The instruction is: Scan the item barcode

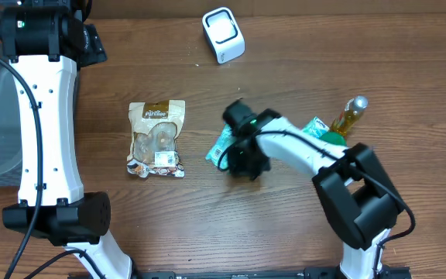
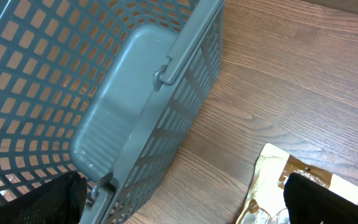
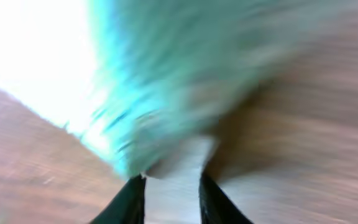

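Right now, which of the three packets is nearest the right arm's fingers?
The teal plastic packet at table centre, directly at the right fingers; the tan snack pouch lies apart to its left, the green packet beside the yellow bottle.

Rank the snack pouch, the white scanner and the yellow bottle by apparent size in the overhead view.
Largest to smallest:
1. snack pouch
2. white scanner
3. yellow bottle. It looks slim, and its lower end is hard to make out, so it may be larger than it appears.
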`<action>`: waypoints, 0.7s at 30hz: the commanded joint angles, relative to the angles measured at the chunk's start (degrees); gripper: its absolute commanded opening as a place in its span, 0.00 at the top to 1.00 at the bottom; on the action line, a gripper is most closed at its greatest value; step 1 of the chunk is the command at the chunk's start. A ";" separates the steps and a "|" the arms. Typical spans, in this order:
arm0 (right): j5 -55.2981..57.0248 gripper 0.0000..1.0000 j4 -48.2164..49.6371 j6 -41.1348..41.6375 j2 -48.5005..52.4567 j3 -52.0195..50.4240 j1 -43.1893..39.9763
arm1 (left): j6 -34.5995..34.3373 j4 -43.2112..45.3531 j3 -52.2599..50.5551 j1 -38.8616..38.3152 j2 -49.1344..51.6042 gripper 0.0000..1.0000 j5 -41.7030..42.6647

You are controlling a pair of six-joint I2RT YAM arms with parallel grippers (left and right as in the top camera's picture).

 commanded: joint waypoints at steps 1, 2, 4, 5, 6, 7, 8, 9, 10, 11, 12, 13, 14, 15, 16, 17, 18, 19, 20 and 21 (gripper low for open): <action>-3.26 0.72 1.95 0.02 0.13 -1.46 3.30 | 1.03 0.11 1.07 -0.37 -0.26 0.00 0.22; -3.26 0.69 2.91 0.02 0.13 -1.46 4.02 | 1.03 0.11 1.07 -0.37 -0.24 0.01 0.22; -3.28 0.66 4.55 0.02 0.13 -1.44 4.79 | 1.03 0.11 1.07 -0.37 -0.24 0.00 0.22; -3.26 0.65 5.22 0.02 0.13 -1.33 5.01 | 1.03 0.13 1.07 -0.37 -0.26 0.00 0.22; -3.28 0.65 5.77 0.02 0.13 -1.11 4.98 | 1.03 0.11 1.07 -0.37 -0.24 0.00 0.22; -3.28 0.65 5.77 0.00 0.11 -0.72 4.98 | 1.03 0.11 1.07 -0.37 -0.26 0.01 0.22; -3.28 0.65 5.38 -0.04 0.11 -0.13 4.79 | 1.03 0.11 1.07 -0.37 -0.24 0.00 0.22; -3.43 0.65 4.48 -0.26 0.02 0.83 4.39 | 1.03 0.11 1.07 -0.37 -0.24 0.00 0.22; -3.52 0.65 3.45 -0.44 -0.09 1.84 3.96 | 1.03 0.11 1.07 -0.37 -0.26 0.00 0.22; -3.48 0.65 2.03 -0.52 -0.35 3.19 3.48 | 1.03 0.11 1.07 -0.37 -0.24 0.01 0.22; -3.52 0.65 0.90 -1.55 -0.59 4.39 3.08 | 1.03 0.13 1.07 -0.37 -0.26 0.01 0.22; -3.48 0.65 -0.22 -2.97 -0.87 5.75 2.67 | 1.03 0.11 1.07 -0.37 -0.24 0.01 0.22; -3.45 0.65 -0.79 -4.17 -1.14 6.80 2.36 | 1.03 0.13 1.07 -0.37 -0.26 0.00 0.22; -3.41 0.65 -0.94 -5.40 -1.36 7.69 2.08 | 1.03 0.11 1.07 -0.37 -0.24 0.00 0.22; -3.28 0.66 -0.72 -6.49 -1.51 8.52 1.79 | 1.03 0.11 1.07 -0.37 -0.24 0.00 0.22; -2.56 0.66 -0.26 -6.64 -1.51 9.09 1.55 | 1.03 0.13 1.07 -0.37 -0.24 0.00 0.22; -1.62 0.66 0.33 -6.69 -1.51 9.49 1.36 | 1.03 0.11 1.07 -0.37 -0.26 0.00 0.22; -0.39 0.66 1.40 -6.69 -1.51 9.57 1.11 | 1.03 0.11 1.07 -0.37 -0.24 0.00 0.22; 0.96 0.66 2.25 -6.67 -1.51 9.57 0.85 | 1.03 0.11 1.07 -0.37 -0.24 0.00 0.22; 3.15 0.66 3.19 -6.69 -1.49 9.55 0.59 | 1.03 0.11 1.07 -0.37 -0.24 0.01 0.22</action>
